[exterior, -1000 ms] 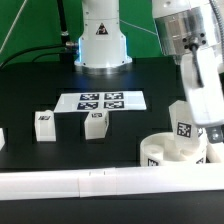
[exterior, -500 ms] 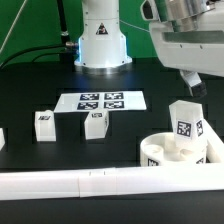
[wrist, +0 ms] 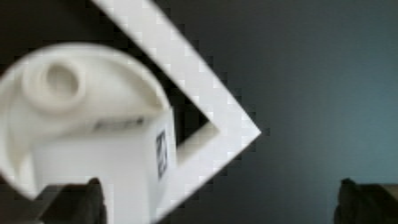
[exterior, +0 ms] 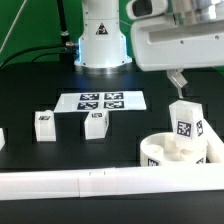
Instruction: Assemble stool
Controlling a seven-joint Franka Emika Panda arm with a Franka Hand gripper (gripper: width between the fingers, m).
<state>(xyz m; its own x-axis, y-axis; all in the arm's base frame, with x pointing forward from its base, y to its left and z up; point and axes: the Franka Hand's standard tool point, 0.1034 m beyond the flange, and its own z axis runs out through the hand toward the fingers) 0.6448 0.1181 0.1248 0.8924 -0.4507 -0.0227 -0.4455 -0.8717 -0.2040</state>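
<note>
Black table point(exterior: 30, 90); a long white rail point(exterior: 60, 183) along six o'clock, likely bracing the round seat point(exterior: 160, 152) at four o'clock; marker board point(exterior: 100, 101) central; gripper point(exterior: 178, 82) hangs at one o'clock, jaws apart, empty; one leg point(exterior: 185, 122) stands upright in the seat; two loose legs point(exterior: 96, 124) toward nine o'clock, unobstructed.

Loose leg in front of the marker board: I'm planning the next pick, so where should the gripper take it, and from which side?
Take the leg from straight above, likely closing on its two flat side faces. It is a small block with bare table either side, so the open gripper could straddle it.
</note>
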